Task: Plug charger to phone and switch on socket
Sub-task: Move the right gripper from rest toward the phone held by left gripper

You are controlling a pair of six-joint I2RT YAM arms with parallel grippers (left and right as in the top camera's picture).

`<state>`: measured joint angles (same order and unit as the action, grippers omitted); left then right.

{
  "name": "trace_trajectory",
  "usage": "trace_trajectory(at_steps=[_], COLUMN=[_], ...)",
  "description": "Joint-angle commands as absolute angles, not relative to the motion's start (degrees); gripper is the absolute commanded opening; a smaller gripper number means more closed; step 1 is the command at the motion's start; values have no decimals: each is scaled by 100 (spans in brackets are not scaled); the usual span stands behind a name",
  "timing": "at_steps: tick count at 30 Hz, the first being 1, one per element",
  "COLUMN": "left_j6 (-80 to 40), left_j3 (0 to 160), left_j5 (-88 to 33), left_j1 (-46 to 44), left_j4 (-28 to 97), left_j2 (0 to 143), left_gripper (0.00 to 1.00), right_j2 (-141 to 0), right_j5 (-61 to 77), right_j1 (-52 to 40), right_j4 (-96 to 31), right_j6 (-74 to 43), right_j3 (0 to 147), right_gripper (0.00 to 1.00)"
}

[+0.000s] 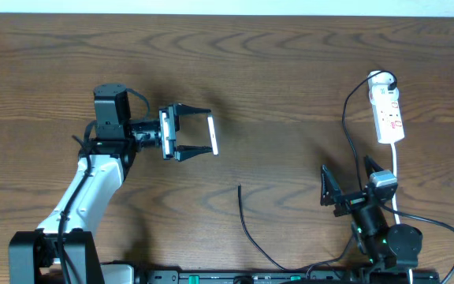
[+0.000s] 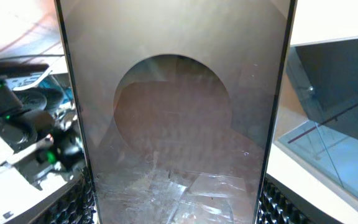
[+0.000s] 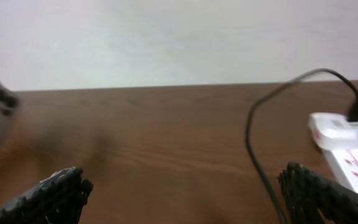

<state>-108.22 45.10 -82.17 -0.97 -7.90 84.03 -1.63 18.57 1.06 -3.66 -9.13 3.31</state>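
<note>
Your left gripper (image 1: 208, 132) is clamped on the phone (image 1: 213, 133), gripping it across its width. The phone stands on edge left of centre, and its glossy face fills the left wrist view. Your right gripper (image 1: 345, 167) has its jaws spread wide with nothing between them. It is held well above the table at the right. The charger (image 1: 239, 188) tip lies on the wood between both grippers, well apart from the phone. The socket (image 1: 387, 116) lies at far right.
</note>
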Motion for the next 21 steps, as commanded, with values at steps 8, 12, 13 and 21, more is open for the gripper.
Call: trace_trajectory(at_steps=[8, 12, 13, 21], left_j6=[-10683, -10565, -10541, -10492], left_j3=[4685, 4685, 4685, 4685], left_j5=[-7472, -7096, -7015, -6847], left_j1=[-95, -99, -102, -113], left_j4=[-1000, -996, -996, -996], left_j2=[8296, 8296, 8296, 8298], left_gripper=[7, 7, 8, 7], right_j2=[-2165, -3454, -3763, -6132], right_j5=[2943, 3649, 3885, 6180], right_j1=[150, 141, 139, 141], right_j4=[-1017, -1238, -1280, -735], right_j6=[-1551, -1831, -1916, -2506], right_j3=[2362, 3159, 3341, 4160], right_gripper=[99, 99, 99, 99])
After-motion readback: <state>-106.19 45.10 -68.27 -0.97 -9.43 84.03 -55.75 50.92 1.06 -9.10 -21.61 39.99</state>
